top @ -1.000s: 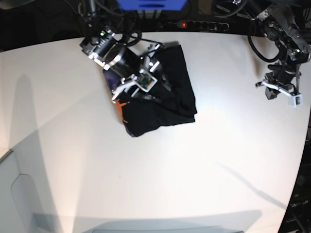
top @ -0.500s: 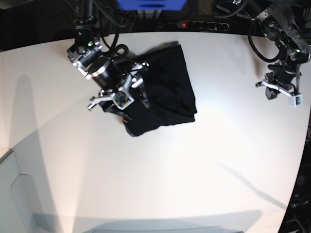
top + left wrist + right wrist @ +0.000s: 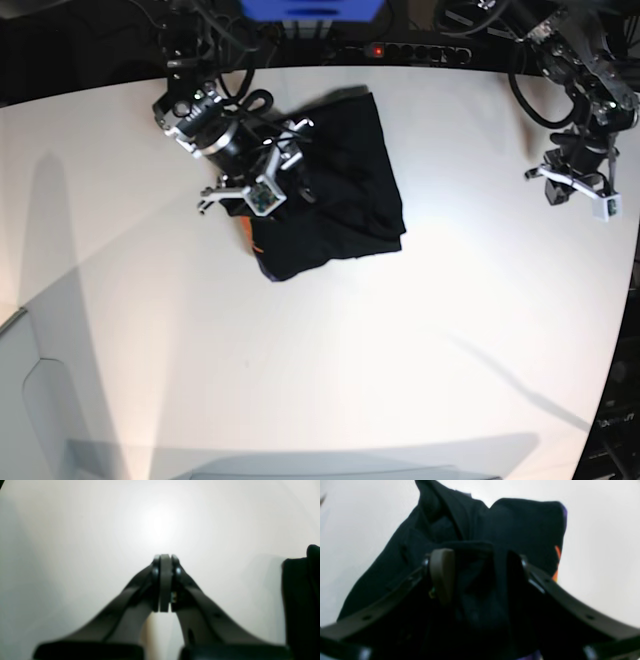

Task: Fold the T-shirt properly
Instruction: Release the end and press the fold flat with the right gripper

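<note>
The right gripper (image 3: 480,577) has its jaws spread wide, one tan pad (image 3: 442,572) facing inward; its arm reaches in from the far edge and angles downward. The left gripper (image 3: 164,580) has its jaws pressed fully together, and its arm (image 3: 590,90) is bent and held off to the side.

Right tool (image 3: 258,176) back over the T-shirt's (image 3: 345,190) left edge, orange print re-exposed.

Base view: overhead, whole table (image 3: 330,350). Wrist views: close behind each hand, sharing the T-shirt (image 3: 340,190) with base.
</note>
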`<state>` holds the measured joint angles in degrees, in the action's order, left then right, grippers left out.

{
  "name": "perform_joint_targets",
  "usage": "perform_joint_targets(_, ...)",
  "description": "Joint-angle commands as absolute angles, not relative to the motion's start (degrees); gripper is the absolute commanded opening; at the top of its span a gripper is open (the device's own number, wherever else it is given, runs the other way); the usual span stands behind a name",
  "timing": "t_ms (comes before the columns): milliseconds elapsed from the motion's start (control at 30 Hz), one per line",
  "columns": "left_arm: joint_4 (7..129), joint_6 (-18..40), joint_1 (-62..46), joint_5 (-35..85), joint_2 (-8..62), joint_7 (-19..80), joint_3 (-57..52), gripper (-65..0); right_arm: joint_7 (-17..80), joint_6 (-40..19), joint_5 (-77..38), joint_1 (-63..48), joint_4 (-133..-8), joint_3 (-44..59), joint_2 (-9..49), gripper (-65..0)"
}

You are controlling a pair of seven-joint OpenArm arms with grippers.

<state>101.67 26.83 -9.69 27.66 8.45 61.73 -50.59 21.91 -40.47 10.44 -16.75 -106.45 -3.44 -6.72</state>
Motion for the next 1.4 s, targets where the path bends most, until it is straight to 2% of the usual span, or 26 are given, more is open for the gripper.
perform_joint_targets(0,102.7,27.1,-9.5,28.4,9.4,60.9,-50.9,-65.0,20.4,-40.0,9.4,-16.7,-107.7,-3.6,-7.2,-38.8)
perform_joint_targets(167,102.8,27.1,-9.5,28.4,9.4,60.9,-50.9,-65.0,20.4,-40.0,9.4,-19.2,-111.3,-5.7,-6.8,-65.0)
perform_joint_targets(333,103.1,27.1,-9.5,28.4,9.4,60.9,-50.9,-65.0,20.4,-40.0,9.4,-23.6,-114.9,-8.2,-6.7,-65.0)
perform_joint_targets(667,103.1,27.1,-9.3,28.9,10.2,60.9,-56.1,-65.0,20.3,-40.0,9.4,-31.0,-115.8,-19.8,0.7,-65.0)
perform_joint_targets(933,103.1,27.2,-9.5,29.0,11.3,60.9,-56.1,-65.0,20.3,-40.0,9.4,-31.4,-114.2,-24.0,0.8,-65.0)
perform_joint_targets(1067,103.1,27.2,-9.5,29.0,11.3,60.9,-56.1,-65.0,20.8,-40.0,9.4,-29.8,-112.0,-24.4,0.0,-59.1)
perform_joint_targets(1367,102.9,27.2,-9.5,28.9,11.3,60.9,-56.0,-65.0,20.6,-40.0,9.4,-30.3,-110.3,-24.5,-1.7,-32.4)
